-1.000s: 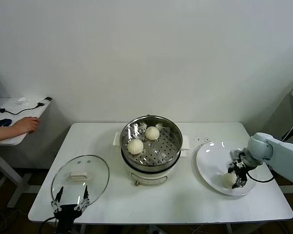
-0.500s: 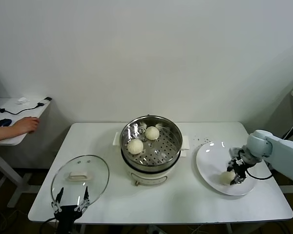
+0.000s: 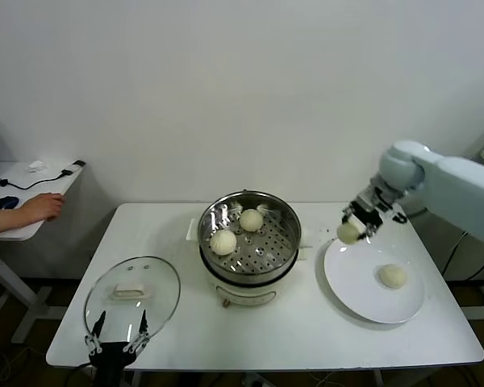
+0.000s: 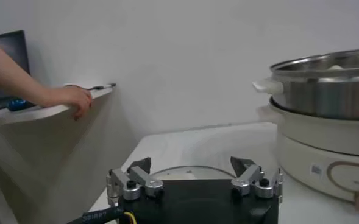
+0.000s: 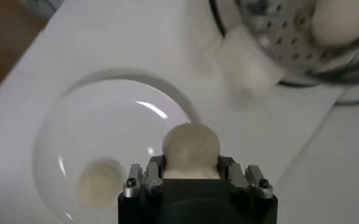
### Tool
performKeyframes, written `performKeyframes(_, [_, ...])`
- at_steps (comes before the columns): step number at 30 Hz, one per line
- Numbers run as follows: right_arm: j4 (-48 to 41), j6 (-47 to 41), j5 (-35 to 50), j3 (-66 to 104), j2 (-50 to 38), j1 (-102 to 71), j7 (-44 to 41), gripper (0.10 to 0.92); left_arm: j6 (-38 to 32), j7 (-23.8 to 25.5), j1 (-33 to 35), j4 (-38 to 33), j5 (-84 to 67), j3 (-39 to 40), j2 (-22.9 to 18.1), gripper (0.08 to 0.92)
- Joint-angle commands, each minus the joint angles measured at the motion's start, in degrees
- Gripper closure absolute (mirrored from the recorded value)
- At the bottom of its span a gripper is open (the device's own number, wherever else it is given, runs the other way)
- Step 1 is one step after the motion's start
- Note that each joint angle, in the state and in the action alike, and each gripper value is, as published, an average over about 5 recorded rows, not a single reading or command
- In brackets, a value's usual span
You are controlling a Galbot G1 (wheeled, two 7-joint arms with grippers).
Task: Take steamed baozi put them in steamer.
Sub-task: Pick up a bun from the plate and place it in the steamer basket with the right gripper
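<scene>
From the head view, you have the right gripper [image 3: 351, 231] lifted above the tabletop [image 3: 306, 339], pinching a baozi [image 3: 348, 233] at about 9 o'clock of its wrist, over the steamer-side edge of the white plate [image 3: 347, 278]. It is carried high, most likely so it can clear the steamer's rim. Two baozi sit on the perforated tray, one [image 3: 223, 242] at roughly 8 o'clock of the pot's centre, another [image 3: 252, 219] near 12 o'clock. One more baozi [image 3: 392, 276] waits on the plate, at about 3 o'clock of its centre. A glass lid [image 3: 133, 294] lies flat at the tabletop's 8 o'clock corner, out of the way. Your left gripper [image 3: 115, 339] is parked just beside it, jaws spread and empty.

The left wrist view shows the same spread left gripper [image 4: 194, 182] with the lid's edge beyond it and the steamer's steel wall [image 4: 325, 91] from the side, something the head view cannot give.

The right wrist view confirms the grip: the bun [image 5: 190, 149] is squeezed between both fingers [image 5: 144, 179], with the plate [image 5: 106, 122] and its remaining bun [image 5: 100, 181] below, and the steamer tray [image 5: 283, 30] ahead.
</scene>
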Motion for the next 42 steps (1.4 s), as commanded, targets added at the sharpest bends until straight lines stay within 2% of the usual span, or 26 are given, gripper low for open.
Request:
performKeyframes(1, [0.9, 18.4, -8.3, -0.1, 16.1, 13.3, -3.0, 0.448, 0.0, 0.1, 0.8, -1.5, 0.7, 0.6, 0.0, 0.177])
performKeyframes(7, [2.5, 20.6, -12.8, 1.2, 24.4, 6.8, -1.9, 0.445, -0.1, 0.0, 0.9, -1.6, 1.7, 0.9, -0.1, 0.177])
performKeyframes(13, [4.1, 21.9, -16.9, 0.7, 28.0, 0.6, 0.6, 0.44, -0.2, -0.1, 1.3, -1.1, 1.5, 0.5, -0.1, 0.177])
performKeyframes(22, [5.8, 21.3, -16.0, -1.1, 28.6, -6.4, 1.2, 0.44, -0.1, 0.1, 1.4, -0.1, 1.3, -0.4, 0.3, 0.177])
performKeyframes(42, [6.7, 18.9, -13.9, -3.4, 26.7, -7.4, 1.6, 0.42, -0.1, 0.4, 1.0, 1.0, 1.6, -0.2, 0.9, 0.177])
